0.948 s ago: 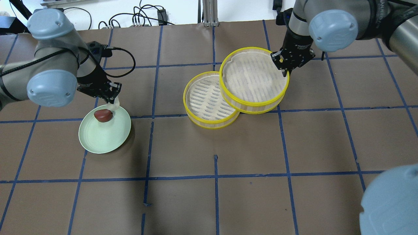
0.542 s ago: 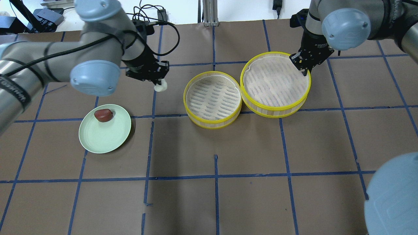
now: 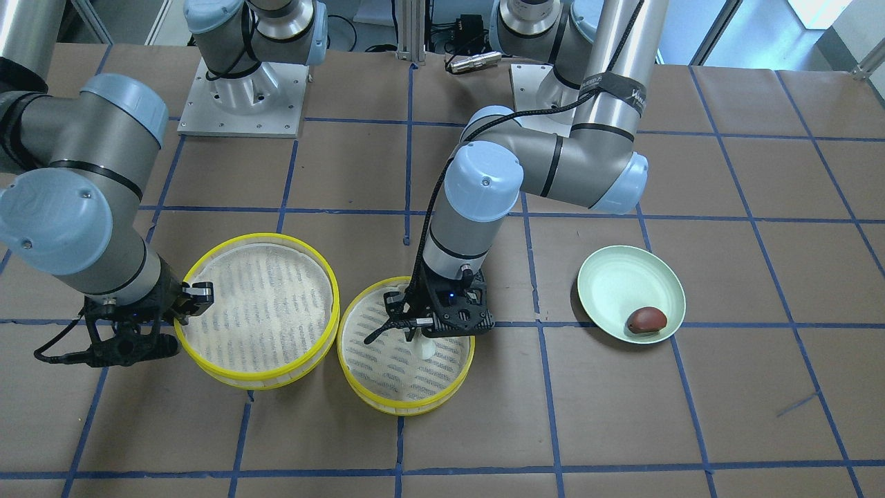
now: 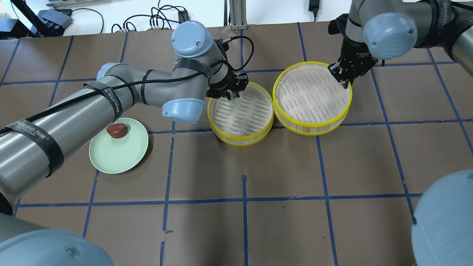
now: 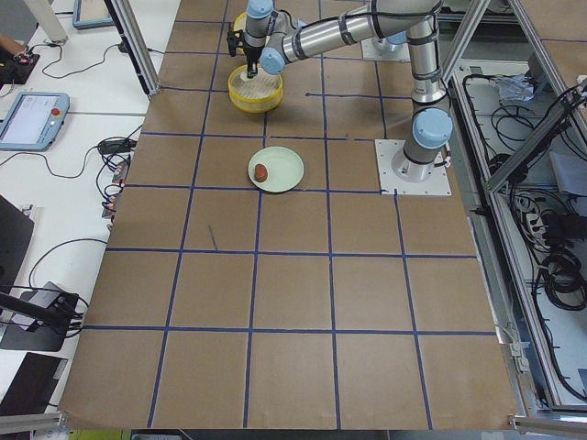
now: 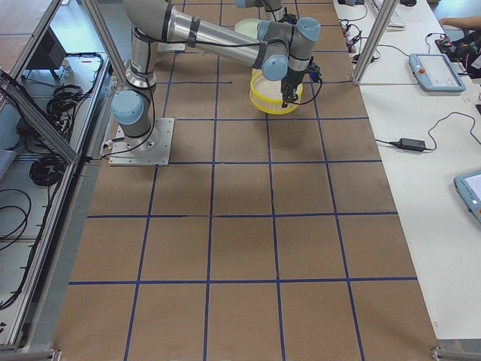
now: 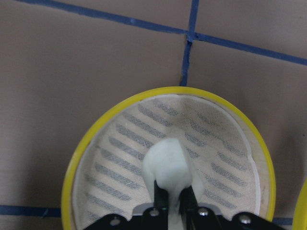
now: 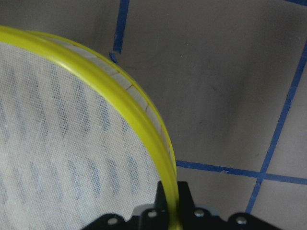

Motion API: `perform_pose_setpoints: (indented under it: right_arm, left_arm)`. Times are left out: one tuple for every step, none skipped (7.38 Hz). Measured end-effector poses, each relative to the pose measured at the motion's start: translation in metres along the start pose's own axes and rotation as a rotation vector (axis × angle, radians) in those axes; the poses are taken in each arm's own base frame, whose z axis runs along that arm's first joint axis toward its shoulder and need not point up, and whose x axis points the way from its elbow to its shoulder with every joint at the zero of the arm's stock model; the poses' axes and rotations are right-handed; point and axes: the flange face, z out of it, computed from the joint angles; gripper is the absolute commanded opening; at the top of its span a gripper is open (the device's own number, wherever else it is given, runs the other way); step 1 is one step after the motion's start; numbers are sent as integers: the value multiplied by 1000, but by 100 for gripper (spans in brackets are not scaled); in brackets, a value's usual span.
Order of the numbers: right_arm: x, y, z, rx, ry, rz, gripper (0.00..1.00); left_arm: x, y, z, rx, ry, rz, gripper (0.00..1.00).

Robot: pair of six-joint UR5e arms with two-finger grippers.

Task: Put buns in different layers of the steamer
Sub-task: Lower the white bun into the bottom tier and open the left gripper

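Note:
My left gripper [image 3: 420,337] is opening to let go of the white bun [image 3: 424,345] low inside one yellow-rimmed steamer tray [image 4: 248,115]. The wrist view shows the bun [image 7: 168,164] between the fingertips over the tray's mesh [image 7: 120,158]. I cannot tell whether it touches the mesh. My right gripper [image 4: 345,80] is shut on the rim [image 8: 153,134] of the second steamer tray [image 4: 312,96], which is held up in the air beside the first. The dark reddish-brown bun [image 4: 117,130] lies on the pale green plate [image 4: 118,155].
The plate [image 3: 612,277] with the dark bun [image 3: 646,320] sits on my left side of the table, apart from the trays. Blue tape lines cross the brown table. Cables lie past the far edge [image 4: 155,20].
My left gripper has carried the white bun from the plate across to the first tray. My right gripper has shifted the second tray off the first, to the right.

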Motion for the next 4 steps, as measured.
perform_pose_setpoints:
  right_arm:
    - [0, 0, -1, 1, 0, 0, 8]
    - [-1, 1, -3, 4, 0, 0, 8]
    - [-1, 1, -5, 8, -1, 1, 8]
    - [-4, 2, -8, 11, -3, 20, 9]
  left_arm:
    - [0, 3, 3, -5, -2, 2, 100]
    - [0, 5, 4, -6, -3, 8, 100]
    - [-2, 5, 1, 0, -7, 40, 100]
    - [-14, -3, -8, 18, -43, 123, 100]
